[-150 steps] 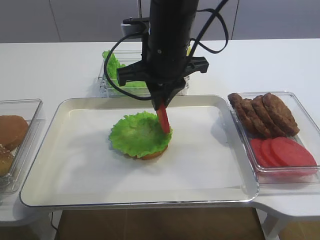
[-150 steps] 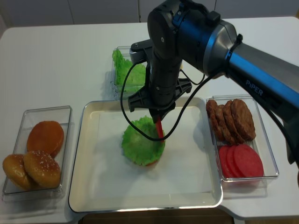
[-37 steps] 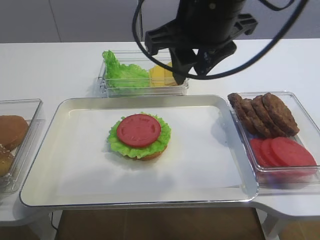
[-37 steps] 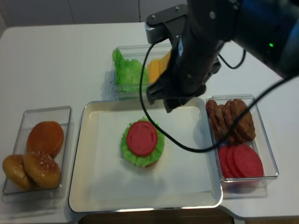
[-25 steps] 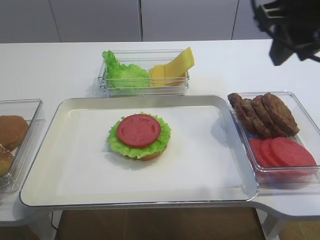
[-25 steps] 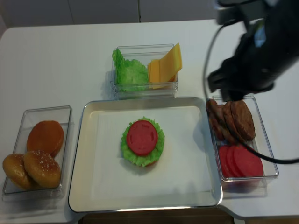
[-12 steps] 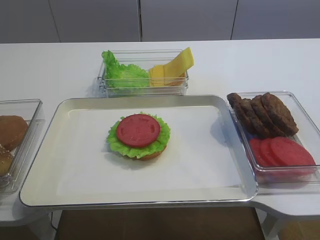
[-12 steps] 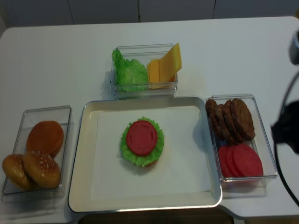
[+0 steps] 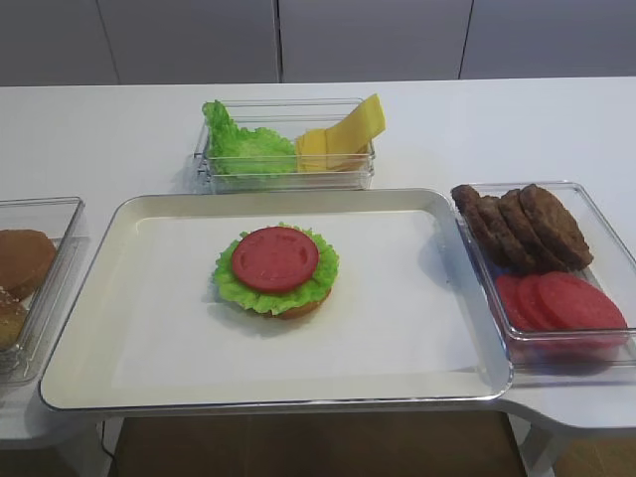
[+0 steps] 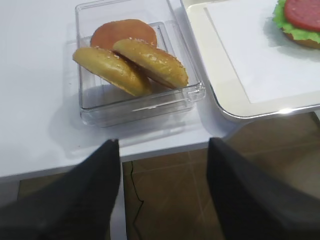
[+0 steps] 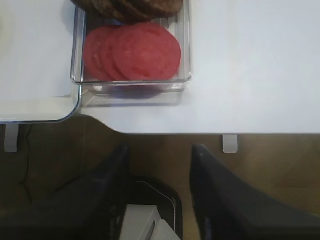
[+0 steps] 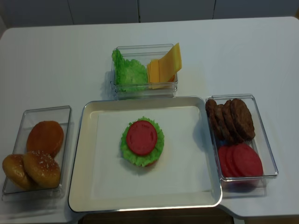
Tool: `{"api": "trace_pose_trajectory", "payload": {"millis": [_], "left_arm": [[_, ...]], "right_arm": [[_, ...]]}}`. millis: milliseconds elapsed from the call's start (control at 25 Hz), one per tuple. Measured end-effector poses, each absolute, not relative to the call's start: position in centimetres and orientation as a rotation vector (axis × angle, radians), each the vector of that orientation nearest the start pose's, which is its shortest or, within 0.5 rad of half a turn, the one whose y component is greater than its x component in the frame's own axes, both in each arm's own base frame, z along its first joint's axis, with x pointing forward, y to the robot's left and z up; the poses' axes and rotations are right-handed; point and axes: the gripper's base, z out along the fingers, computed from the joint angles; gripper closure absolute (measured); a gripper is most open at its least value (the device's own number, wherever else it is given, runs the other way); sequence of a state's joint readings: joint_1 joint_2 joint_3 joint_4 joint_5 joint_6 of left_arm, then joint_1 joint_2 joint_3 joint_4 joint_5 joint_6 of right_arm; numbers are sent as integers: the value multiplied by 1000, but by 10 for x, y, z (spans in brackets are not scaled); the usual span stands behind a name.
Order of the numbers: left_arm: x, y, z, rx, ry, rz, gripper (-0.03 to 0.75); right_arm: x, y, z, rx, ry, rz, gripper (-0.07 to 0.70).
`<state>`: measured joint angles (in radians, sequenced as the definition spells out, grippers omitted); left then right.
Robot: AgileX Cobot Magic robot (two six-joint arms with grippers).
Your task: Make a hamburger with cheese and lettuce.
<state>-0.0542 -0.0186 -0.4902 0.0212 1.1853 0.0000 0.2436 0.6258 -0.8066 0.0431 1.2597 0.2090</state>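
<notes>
On the white tray (image 9: pixel 149 348) a bun bottom (image 9: pixel 298 310) carries a frilly green lettuce (image 9: pixel 227 283) leaf with a round red slice (image 9: pixel 275 258) on top. Pale-yellow cheese (image 9: pixel 343 134) slices lean in the clear box at the back, beside more lettuce (image 9: pixel 243 149). Neither gripper shows in the two high views. In the right wrist view my right gripper (image 11: pixel 160 150) is open and empty, off the table's front edge below the red slices. In its own wrist view my left gripper (image 10: pixel 164 145) is open and empty, off the front edge below the bun box.
A clear box of buns (image 12: pixel 42 149) stands left of the tray. Right of the tray, another clear box holds brown patties (image 9: pixel 522 224) and red slices (image 9: pixel 561 298). The table's front edge lies just ahead of both grippers' fingertips.
The right arm left the red slice on the lettuce, swung right from over the tray and passed out of both high views. The stack has not moved.
</notes>
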Motion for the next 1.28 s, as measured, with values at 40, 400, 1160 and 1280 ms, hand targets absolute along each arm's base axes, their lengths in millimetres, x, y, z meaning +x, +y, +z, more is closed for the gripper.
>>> {"api": "trace_pose_trajectory", "payload": {"millis": [40,400,1160,1280], "left_arm": [[-12,2,265,56,2159,-5,302],[-12,2,265,56,2159,-5,302],[-12,2,265,56,2159,-5,302],[-12,2,265,56,2159,-5,302]], "right_arm": [[71,21,327,-35,2571,228,310],[32,11,293,-15,2496,200,310],[-4,3,279,-143,2230,119,310],[-3,4,275,-152,2210,126,310]]}}
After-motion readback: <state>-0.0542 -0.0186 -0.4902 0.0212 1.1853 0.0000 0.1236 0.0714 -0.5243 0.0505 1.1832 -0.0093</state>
